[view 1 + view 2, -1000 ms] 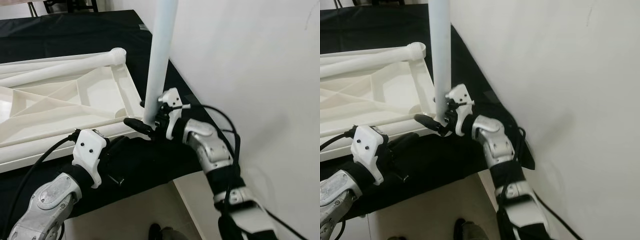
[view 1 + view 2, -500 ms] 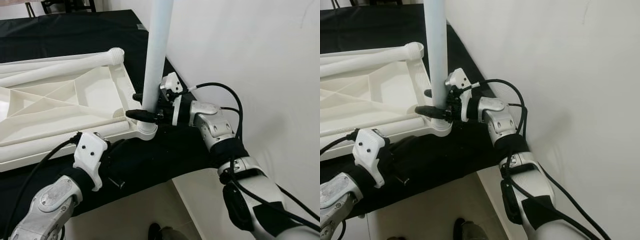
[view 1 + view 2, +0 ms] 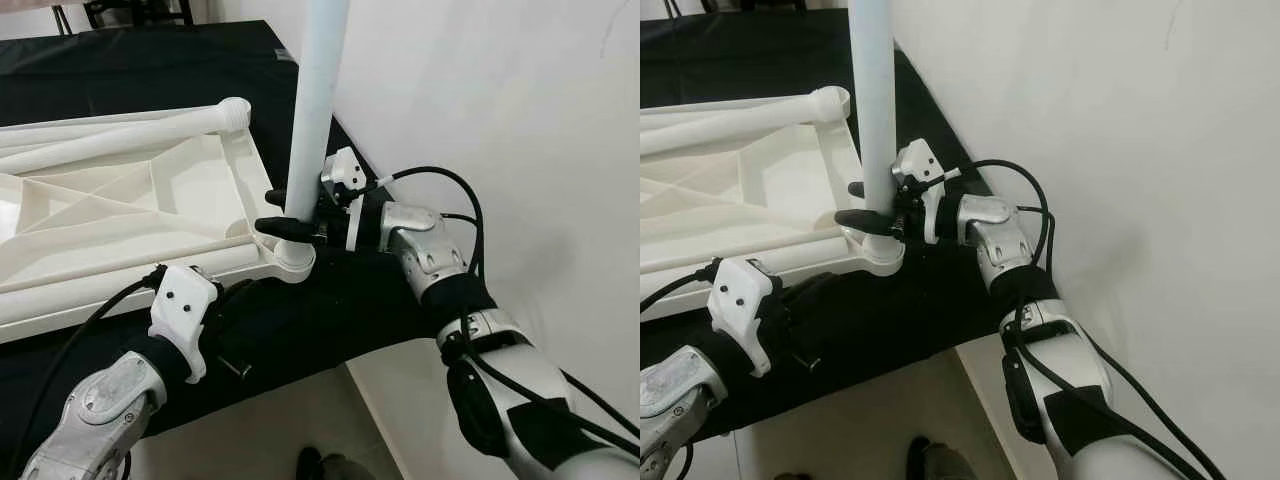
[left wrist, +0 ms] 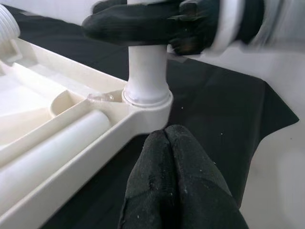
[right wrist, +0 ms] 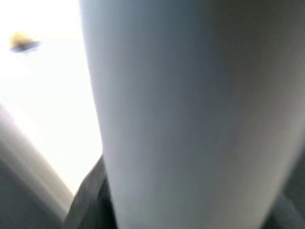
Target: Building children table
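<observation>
Left eye view: a white plastic children's tabletop (image 3: 120,215) lies upside down on a black cloth-covered surface (image 3: 330,300), its ribbed underside facing up and split into shallow triangular compartments. A long white plastic table leg (image 3: 318,110) stands upright in the round corner socket (image 3: 293,257) at the tabletop's near right corner, close beside a white wall (image 3: 500,120).

The right gripper (image 3: 283,210) clamps this upright leg just above the socket, one black finger on each side of the tube, with its silver arm reaching in from the right. In the right wrist view the pale tube (image 5: 190,114) sits right up against the lens, blurred.

A second white plastic leg with a threaded end (image 3: 130,130) lies along the far edge of the tabletop, its screw tip pointing toward the wall. A third white tube (image 4: 45,155) rests lengthwise in the channel along the tabletop's near edge, its end just beside the socket.

The left gripper (image 4: 167,143) hovers low over the black cloth, just in front of the socket and apart from it, its two black fingers pressed together on nothing. In the left wrist view the leg (image 4: 147,71) meets the socket collar squarely, with the right gripper's fingers (image 4: 138,24) wrapped around it above.
</observation>
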Robot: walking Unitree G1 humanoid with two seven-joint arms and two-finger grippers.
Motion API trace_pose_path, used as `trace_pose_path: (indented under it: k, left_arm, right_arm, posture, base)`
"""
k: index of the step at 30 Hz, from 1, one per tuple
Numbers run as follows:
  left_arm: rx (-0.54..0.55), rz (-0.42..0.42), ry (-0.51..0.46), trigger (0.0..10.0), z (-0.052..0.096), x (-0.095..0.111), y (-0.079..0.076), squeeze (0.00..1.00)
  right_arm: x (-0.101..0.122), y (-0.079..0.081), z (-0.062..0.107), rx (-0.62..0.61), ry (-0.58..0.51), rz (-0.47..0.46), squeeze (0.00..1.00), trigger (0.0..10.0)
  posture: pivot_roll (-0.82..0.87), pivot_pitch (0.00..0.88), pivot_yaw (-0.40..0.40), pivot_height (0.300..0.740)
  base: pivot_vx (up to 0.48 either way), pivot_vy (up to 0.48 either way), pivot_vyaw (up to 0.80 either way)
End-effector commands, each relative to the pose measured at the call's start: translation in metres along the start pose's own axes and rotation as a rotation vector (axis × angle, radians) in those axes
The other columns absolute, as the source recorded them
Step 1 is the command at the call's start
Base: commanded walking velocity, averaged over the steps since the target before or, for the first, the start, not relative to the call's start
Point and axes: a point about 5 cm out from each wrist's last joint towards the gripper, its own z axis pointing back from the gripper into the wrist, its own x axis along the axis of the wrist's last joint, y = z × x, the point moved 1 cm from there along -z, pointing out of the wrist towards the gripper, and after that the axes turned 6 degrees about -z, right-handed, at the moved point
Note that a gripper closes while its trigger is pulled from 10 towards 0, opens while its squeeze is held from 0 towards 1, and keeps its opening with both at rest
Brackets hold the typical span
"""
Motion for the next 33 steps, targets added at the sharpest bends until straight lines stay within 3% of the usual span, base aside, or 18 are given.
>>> trace_pose_path:
  k: [1,2,5,13,14,15,17,18,22,23,24,26,27,28,29,33]
  left_arm:
    - [-0.014,0.005,0.023,10.0,0.003,-0.004,-0.001,0.00]
    - [-0.018,0.004,0.024,10.0,0.003,-0.004,0.000,0.00]
    - [-0.026,0.011,0.023,10.0,0.002,-0.006,-0.001,0.00]
    - [-0.049,0.025,0.008,10.0,-0.003,-0.005,-0.008,0.00]
    - [-0.051,0.021,0.010,10.0,-0.003,-0.005,-0.008,0.00]
    - [-0.051,0.018,0.012,10.0,-0.003,-0.006,-0.007,0.00]
    - [-0.052,0.015,0.012,10.0,-0.003,-0.005,-0.006,0.00]
    - [-0.052,0.014,0.011,10.0,-0.003,-0.004,-0.006,0.00]
    - [-0.052,0.014,0.010,10.0,-0.003,-0.004,-0.007,0.00]
    - [-0.051,0.012,0.011,10.0,-0.003,-0.005,-0.006,0.00]
    - [-0.050,0.011,0.012,10.0,-0.003,-0.005,-0.006,0.00]
    - [-0.050,0.011,0.013,10.0,-0.003,-0.006,-0.007,0.00]
    - [-0.048,0.009,0.013,10.0,-0.003,-0.006,-0.006,0.00]
    - [-0.048,0.009,0.013,10.0,-0.003,-0.006,-0.006,0.00]
    - [-0.044,0.005,0.014,10.0,-0.003,-0.006,-0.005,0.00]
    - [-0.037,0.000,0.016,10.0,-0.002,-0.006,-0.004,0.00]
  right_arm:
    - [-0.062,-0.013,0.036,-0.352,0.250,-0.045,0.00,0.0]
    - [-0.081,0.002,0.050,-0.417,0.302,-0.050,0.00,0.0]
    - [-0.075,0.020,0.047,-0.323,0.258,0.023,0.00,0.0]
    - [-0.086,0.018,0.039,-0.279,0.301,-0.046,0.00,0.4]
    - [-0.085,0.020,0.038,-0.275,0.303,-0.055,0.00,7.7]
    - [-0.083,0.020,0.036,-0.267,0.295,-0.081,0.00,10.0]
    - [-0.070,0.022,0.033,-0.212,0.234,-0.108,0.00,10.0]
    - [-0.059,0.026,0.031,-0.112,0.194,-0.105,1.00,10.0]
    - [-0.051,0.030,0.031,-0.044,0.171,-0.096,1.00,10.0]
    - [-0.024,0.033,0.030,0.179,0.110,-0.032,1.00,10.0]
    - [-0.015,0.032,0.031,0.268,0.099,0.007,1.00,10.0]
    - [-0.009,0.031,0.032,0.325,0.095,0.033,1.00,10.0]
    - [-0.005,0.028,0.034,0.397,0.104,0.049,0.75,10.0]
    - [-0.005,0.028,0.034,0.397,0.104,0.049,0.75,10.0]
    - [-0.001,0.020,0.035,0.462,0.122,0.066,0.00,10.0]
    - [0.002,0.010,0.034,0.511,0.154,0.088,0.00,10.0]
  posture:
    - [0.11,0.253,-0.150,0.740]
    - [0.10,0.251,-0.143,0.740]
    - [0.07,0.234,-0.138,0.740]
    - [0.08,0.231,-0.150,0.740]
    - [0.09,0.234,-0.143,0.740]
    - [0.09,0.233,-0.143,0.740]
    - [0.09,0.233,-0.142,0.740]
    - [0.10,0.232,-0.145,0.740]
    - [0.10,0.232,-0.145,0.740]
    - [0.10,0.226,-0.145,0.740]
    - [0.10,0.219,-0.149,0.740]
    - [0.10,0.219,-0.149,0.740]
    - [0.11,0.217,-0.150,0.740]
    - [0.11,0.217,-0.150,0.740]
    - [0.12,0.213,-0.153,0.740]
    - [0.13,0.207,-0.154,0.740]
  base:
    - [0.000,0.000,0.00]
    - [0.000,0.000,0.00]
    - [0.000,0.000,0.00]
    - [0.000,0.000,0.00]
    - [0.000,0.000,0.00]
    - [0.000,0.000,0.00]
    - [0.000,0.000,0.00]
    - [0.000,0.000,0.00]
    - [0.000,0.000,0.00]
    - [0.000,0.000,0.00]
    - [0.000,0.000,0.00]
    - [0.000,0.000,0.00]
    - [0.000,0.000,0.00]
    - [0.000,0.000,0.00]
    - [0.000,0.000,0.00]
    - [0.000,0.000,0.00]
